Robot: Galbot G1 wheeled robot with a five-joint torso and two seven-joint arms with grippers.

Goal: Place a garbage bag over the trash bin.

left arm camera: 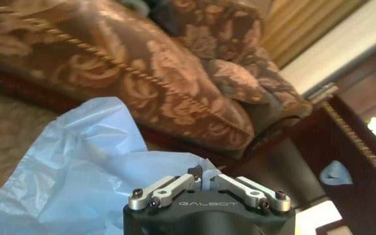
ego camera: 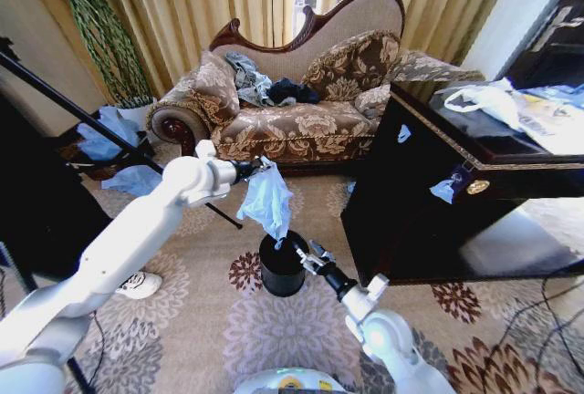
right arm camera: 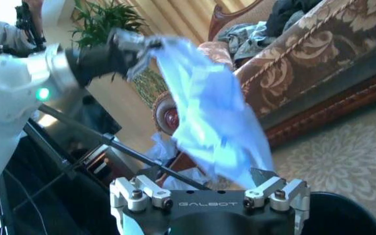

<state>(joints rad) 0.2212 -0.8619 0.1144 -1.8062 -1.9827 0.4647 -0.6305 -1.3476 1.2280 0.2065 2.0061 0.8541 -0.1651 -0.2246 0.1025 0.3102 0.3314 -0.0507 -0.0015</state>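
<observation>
One pale blue garbage bag hangs bunched over the black trash bin on the carpet before the sofa | left gripper pinches its top | right gripper at the rim, spread wide, empty | risk: mouth bunched shut, tail may slump inside the bin rather than over it.

Garbage bag hanging from left gripper
</observation>
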